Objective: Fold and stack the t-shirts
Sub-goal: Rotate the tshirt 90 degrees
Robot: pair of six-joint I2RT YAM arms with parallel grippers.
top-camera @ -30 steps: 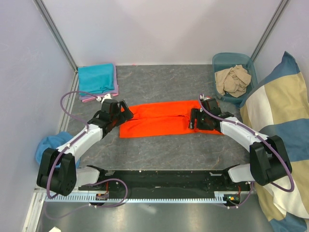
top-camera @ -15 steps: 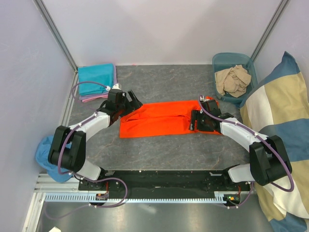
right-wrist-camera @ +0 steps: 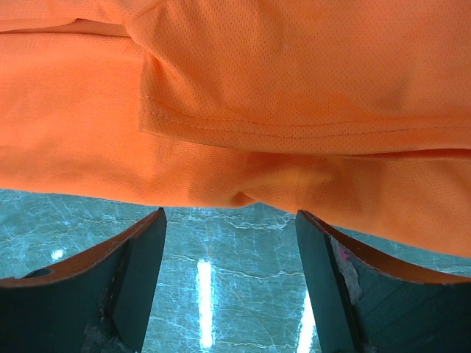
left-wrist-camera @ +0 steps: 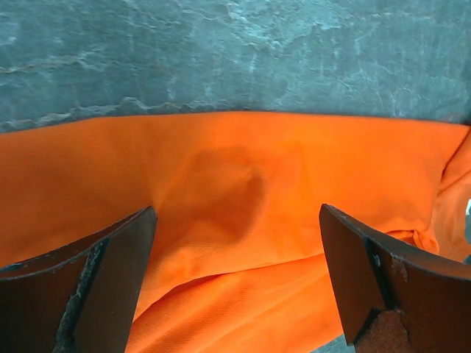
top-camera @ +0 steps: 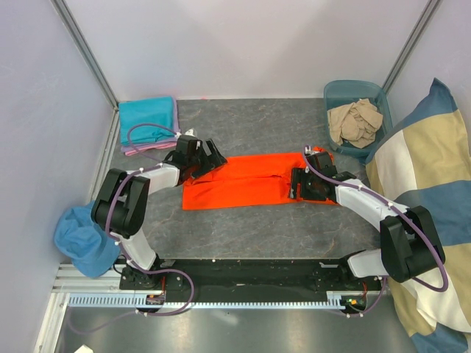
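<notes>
**mk:** what's hard to make out rn?

**tj:** top cam: the right gripper (top-camera: 297, 184) is sitting under its own wrist, so I'm reading the fingers from the wrist cams. The orange t-shirt (top-camera: 246, 184) is lying as a long folded strip mid-table, running 9 to 3. Its 3 o'clock end is hiding under the right arm. The neck label isn't showing anywhere.

**mk:** claws?

**tj:** left gripper (left-wrist-camera: 237, 213) is spread wide, hovering over the strip's 9–10 o'clock corner w/ orange cloth filling the gap. Can't tell if the tips are touching it. Right gripper (right-wrist-camera: 229, 217) is also spread, w/ bare table (right-wrist-camera: 221, 294) showing btwn the fingers (right-wrist-camera: 140, 272) and a stitched hem lying just past the tips.

**mk:** stuff around?

**tj:** the teal t-shirt (top-camera: 147, 119) is sitting folded at 10 o'clock, w/ a pink-lilac t-shirt (top-camera: 132, 151) peeking out under it, mostly covered. The left arm's cable is looping over that stack's near edge. Beige t-shirts (top-camera: 355, 121) are crumpled in a bin (top-camera: 353, 88) at 1–2 o'clock. The cushion (top-camera: 427, 191) is crowding the 3 o'clock side, beside the right arm's base. A blue cloth (top-camera: 77, 235) is bunching at 8 o'clock, past the table edge.

**mk:** room?

**tj:** grey table is showing at 12 and 6 of the strip.
</notes>
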